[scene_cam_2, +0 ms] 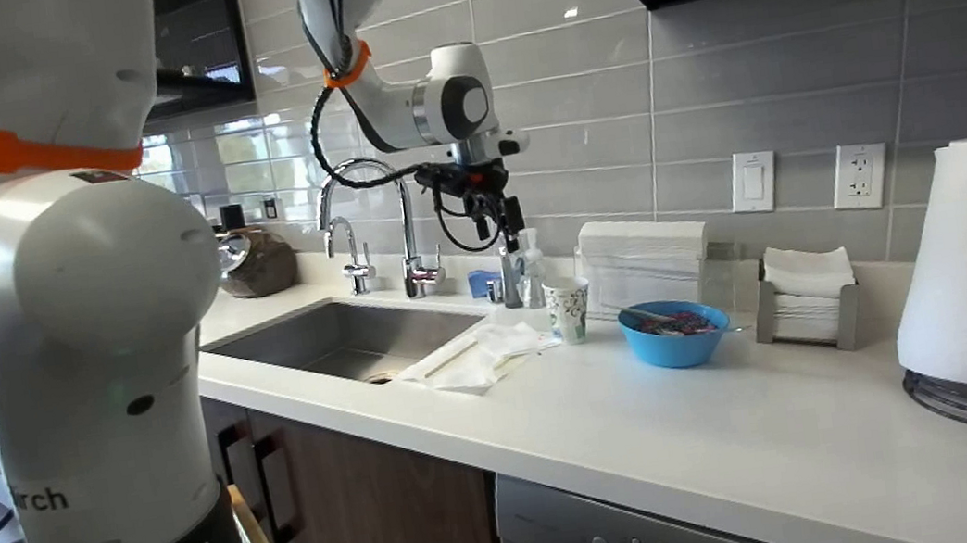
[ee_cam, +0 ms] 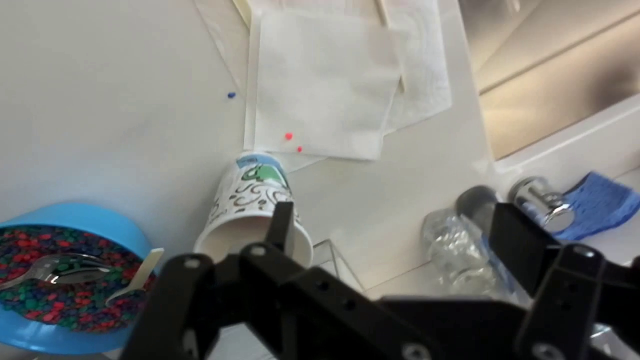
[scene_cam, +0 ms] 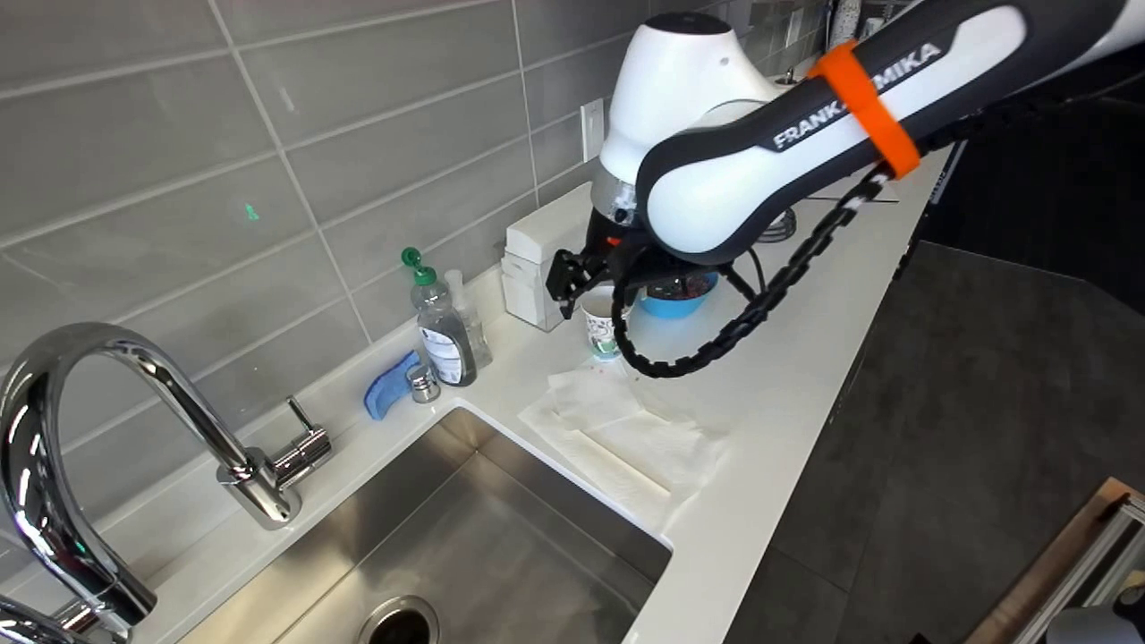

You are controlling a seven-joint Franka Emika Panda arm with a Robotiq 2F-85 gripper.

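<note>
My end effector looks matt, set with shiny metal screws. I see a smooth-walled paper cup, matt paper napkins and a glossy plastic bowl with a polished metal utensil. The countertop is smooth with a faint sheen, the sink satin metal, the faucet mirror-bright chrome. The sponge looks rough, the wall tiles glossy, the cabinet door wood-grained.

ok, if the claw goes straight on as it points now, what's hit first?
The open claw would probably meet the countertop between the paper cup and the clear bottle. In the wrist view, though, one finger overlaps the cup's rim and might clip it first; depth is unclear.
</note>
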